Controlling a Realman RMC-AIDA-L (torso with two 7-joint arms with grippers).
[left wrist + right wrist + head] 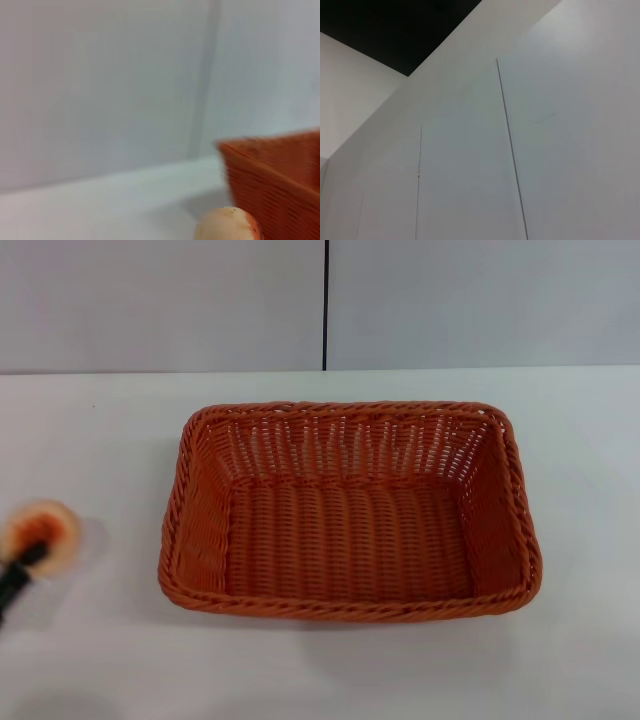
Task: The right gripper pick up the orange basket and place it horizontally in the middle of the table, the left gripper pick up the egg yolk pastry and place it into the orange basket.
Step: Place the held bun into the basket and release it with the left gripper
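The orange basket [350,510] sits lengthwise across the middle of the white worktop [580,440], empty; at the worktop's left edge the left pincer [22,565] grasps the egg yolk pastry [42,532], well apart from the basket; the right pincer is out of sight.

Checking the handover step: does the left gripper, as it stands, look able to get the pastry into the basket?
Probably yes. The left gripper holds the egg yolk pastry above the table, left of the orange basket. The basket is open-topped and empty, and nothing lies between them.
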